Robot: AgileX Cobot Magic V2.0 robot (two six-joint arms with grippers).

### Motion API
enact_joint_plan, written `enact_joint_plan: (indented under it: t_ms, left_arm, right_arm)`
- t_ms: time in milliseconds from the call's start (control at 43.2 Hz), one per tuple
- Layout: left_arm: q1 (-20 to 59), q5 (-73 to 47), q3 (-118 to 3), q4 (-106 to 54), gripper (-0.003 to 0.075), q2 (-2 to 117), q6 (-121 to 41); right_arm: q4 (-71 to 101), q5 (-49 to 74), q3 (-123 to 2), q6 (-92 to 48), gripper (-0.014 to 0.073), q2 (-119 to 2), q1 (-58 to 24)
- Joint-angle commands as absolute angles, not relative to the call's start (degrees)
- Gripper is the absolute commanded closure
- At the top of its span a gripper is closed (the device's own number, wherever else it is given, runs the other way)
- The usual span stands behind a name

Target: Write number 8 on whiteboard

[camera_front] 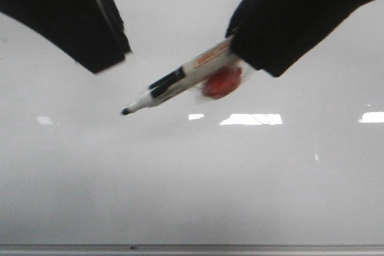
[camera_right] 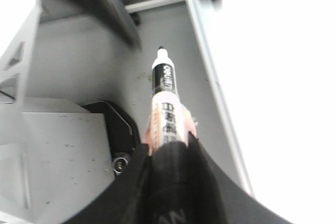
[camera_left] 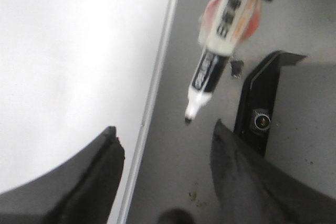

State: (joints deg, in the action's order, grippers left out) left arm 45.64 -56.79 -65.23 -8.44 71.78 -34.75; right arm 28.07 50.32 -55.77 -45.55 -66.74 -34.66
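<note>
The glossy pale whiteboard [camera_front: 192, 178] fills the front view, with its thin grey frame edge [camera_front: 192, 247] along the bottom. No drawn number 8 shows on it, only bright light reflections. My right gripper [camera_front: 243, 58] is shut on a white and black marker [camera_front: 180, 79] that has a red-orange wrap [camera_front: 221, 82] near the fingers. The uncapped tip [camera_front: 125, 111] points down to the left, over the board. The marker also shows in the right wrist view [camera_right: 165, 87] and the left wrist view [camera_left: 210, 72]. My left gripper [camera_left: 165, 145] is open and empty, up at the left [camera_front: 99, 58].
Beside the board's edge [camera_left: 157, 77] lies a grey table surface [camera_left: 178, 171]. A black bracket with a screw [camera_left: 260, 114] stands on it, and also shows in the right wrist view [camera_right: 118, 129]. A grey metal stand [camera_right: 21, 51] is to one side.
</note>
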Motion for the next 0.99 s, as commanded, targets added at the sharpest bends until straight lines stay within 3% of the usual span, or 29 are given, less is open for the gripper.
enact_joint_plan:
  t_ms: [0, 162, 393, 972]
  left_arm:
    - [42.2, -54.0, -66.0, -9.0, 0.0342, 65.3, -32.4]
    - [33.3, -51.9, -61.6, -9.0, 0.0342, 56.8, -26.2]
    - [22.6, -45.9, -53.1, -11.3, 0.0342, 48.5, -20.8]
    - [22.1, -45.1, -51.8, -12.7, 0.0356, 48.7, -20.8]
  right_arm:
    - [24.7, 50.0, -57.7, -40.5, 0.0701, -62.2, -30.9]
    - [21.7, 48.4, -55.7, -28.9, 0.0701, -55.7, -21.4]
    - [24.3, 28.5, -44.0, -21.6, 0.0701, -49.4, -16.8]
    - [24.4, 18.7, -48.6, -22.4, 0.0701, -59.6, -16.9]
